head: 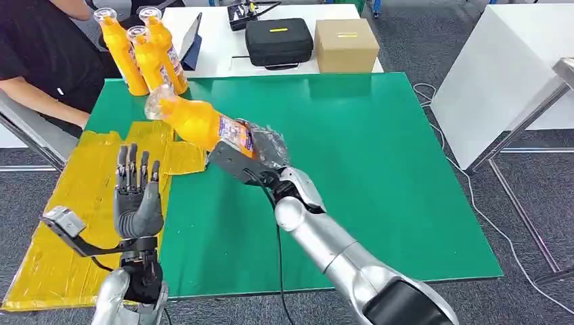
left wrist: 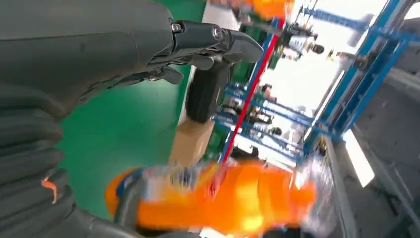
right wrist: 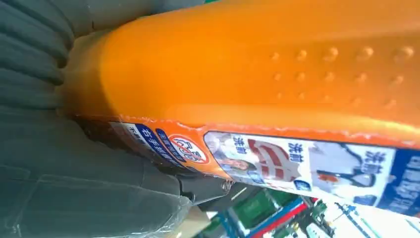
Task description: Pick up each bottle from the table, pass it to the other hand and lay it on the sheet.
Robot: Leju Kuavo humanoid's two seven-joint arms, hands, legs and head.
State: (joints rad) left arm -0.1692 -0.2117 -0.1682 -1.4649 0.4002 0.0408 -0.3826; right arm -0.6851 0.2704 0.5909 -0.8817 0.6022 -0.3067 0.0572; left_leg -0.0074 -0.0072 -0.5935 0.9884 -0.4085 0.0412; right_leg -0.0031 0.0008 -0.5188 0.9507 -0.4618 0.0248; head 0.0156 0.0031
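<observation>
The right hand point(head: 260, 152) grips an orange bottle point(head: 196, 122) above the green table point(head: 379, 169). The left hand point(head: 137, 196) hovers open-fingered, empty, over the yellow sheet point(head: 74, 196). Three bottles point(head: 139, 51) stand at the far left corner beside a seated person point(head: 40, 61).

Held bottle point(head: 196, 122): orange body, clear cap, label printed in blue, white and red with an orange edge. Three standing bottles point(head: 145, 57): the same orange with clear caps. Table point(head: 379, 169): plain green. Sheet point(head: 74, 203): yellow, crinkled and glossy. Right hand point(head: 254, 152): dark grey under clear film; arm silver. Left hand point(head: 137, 196): dark grey with black fingers. Case point(head: 279, 42): black with a yellow strip. Box point(head: 346, 45): tan with a yellow mark. Far desk point(head: 216, 40): white.
</observation>
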